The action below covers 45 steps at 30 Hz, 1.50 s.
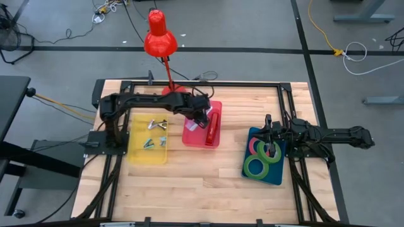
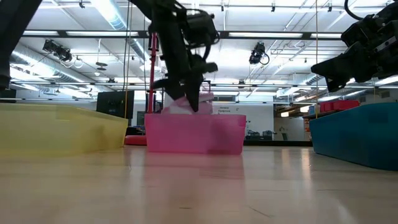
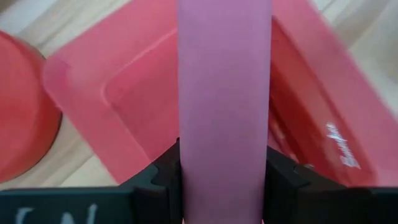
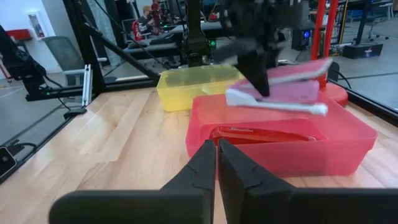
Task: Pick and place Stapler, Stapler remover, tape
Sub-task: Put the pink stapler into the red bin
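My left gripper [image 4: 258, 84] is shut on a pink stapler with a white base [image 4: 283, 87], just above the pink tray [image 1: 197, 140] at mid-table. A red stapler [image 1: 213, 126] lies flat in that tray. Staple removers [image 1: 154, 133] lie in the yellow tray [image 1: 136, 154] to the left. Two green tape rolls [image 1: 255, 167] and a pinkish-red one [image 1: 254, 146] lie flat in the blue tray [image 1: 278, 178]. My right gripper [image 4: 216, 163] waits shut over the blue tray's far edge, holding nothing. My left gripper pinches the pink stapler's two long sides [image 3: 224, 155], one finger [image 3: 163, 177] on each side. The fingers come from above, slanting down, and lie across the stapler nearer one end [image 4: 249, 87]. The stapler hangs about level, clear above the pink tray.
A red desk lamp [image 1: 159, 38] stands on its round base [image 3: 18, 106] just beyond the pink tray's far edge. Bare wood lies along the table's near side, in front of all three trays.
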{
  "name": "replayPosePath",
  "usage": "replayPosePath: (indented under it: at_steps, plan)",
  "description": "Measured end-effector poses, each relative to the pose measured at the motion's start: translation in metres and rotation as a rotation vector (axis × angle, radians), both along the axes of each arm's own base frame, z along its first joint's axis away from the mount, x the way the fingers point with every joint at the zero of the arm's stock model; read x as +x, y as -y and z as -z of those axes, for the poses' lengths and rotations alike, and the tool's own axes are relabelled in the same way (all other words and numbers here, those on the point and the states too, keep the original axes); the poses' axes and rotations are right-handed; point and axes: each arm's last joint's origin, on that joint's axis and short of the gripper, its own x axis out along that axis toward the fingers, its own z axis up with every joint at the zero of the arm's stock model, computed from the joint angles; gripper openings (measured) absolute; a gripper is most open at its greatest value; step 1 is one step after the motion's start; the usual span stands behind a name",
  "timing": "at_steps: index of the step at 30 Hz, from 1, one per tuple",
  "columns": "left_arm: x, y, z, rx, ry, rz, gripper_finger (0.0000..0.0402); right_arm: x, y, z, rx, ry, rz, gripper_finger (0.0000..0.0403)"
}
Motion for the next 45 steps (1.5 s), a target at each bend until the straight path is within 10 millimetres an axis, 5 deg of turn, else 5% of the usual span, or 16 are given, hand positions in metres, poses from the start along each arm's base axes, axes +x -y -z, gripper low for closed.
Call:
replayPosePath:
  at_steps: [12,26,39,45]
  plan:
    - [0.015,-0.013,0.044,-0.012,-0.054,-0.073,0.0148,0.0,0.0,0.0,0.0,0.0,0.0,0.0021]
    - [0.017,-0.015,0.044,0.001,-0.039,-0.047,0.0166,0.0,0.0,0.0,0.0,0.0,0.0,0.0021]
    - [0.018,-0.014,0.043,0.034,-0.042,-0.035,0.026,0.0,0.0,0.0,0.0,0.0,0.0,0.0021]
    - [0.015,-0.01,0.028,0.13,-0.04,0.002,0.0268,0.0,0.0,0.0,0.0,0.0,0.0,0.0021]
